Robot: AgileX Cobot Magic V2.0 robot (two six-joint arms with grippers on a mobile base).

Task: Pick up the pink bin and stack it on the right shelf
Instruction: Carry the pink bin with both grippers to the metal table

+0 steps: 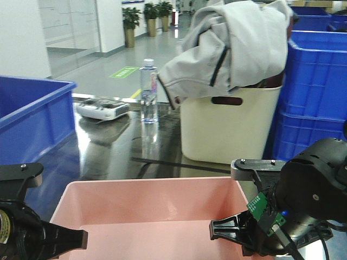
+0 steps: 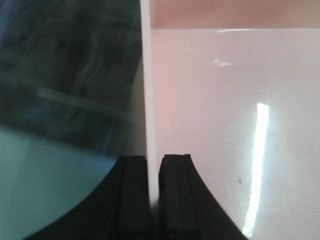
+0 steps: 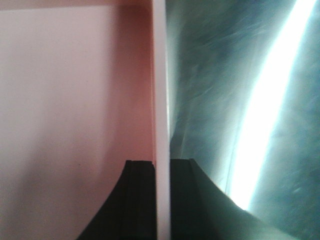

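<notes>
The pink bin [image 1: 152,214] fills the foreground of the front view, open side up, with one of our arms on each side of it. Our left gripper [image 2: 154,200] is closed narrow on the bin's left wall: its wrist camera shows one black finger [image 2: 131,200] outside the pale rim and the other inside, both tight against the plastic. Our right gripper [image 3: 161,200] clamps the right wall the same way, with the rim running straight up between its pads [image 3: 140,200].

Beyond the bin lies the shiny top of the right shelf [image 1: 116,143], crossed by a black tape line [image 1: 179,165]. We cannot tell whether the bin rests on that top or hangs just above it.

Farther back on the shelf top a cream basket [image 1: 227,130] stands upright, with a grey jacket [image 1: 227,43] heaped over its rim. A clear water bottle [image 1: 148,92] stands just left of the basket, and a white device [image 1: 102,108] lies left of the bottle. A blue crate [image 1: 32,114] stands at the left edge, and stacked blue crates [image 1: 314,81] rise to the right of the basket.
</notes>
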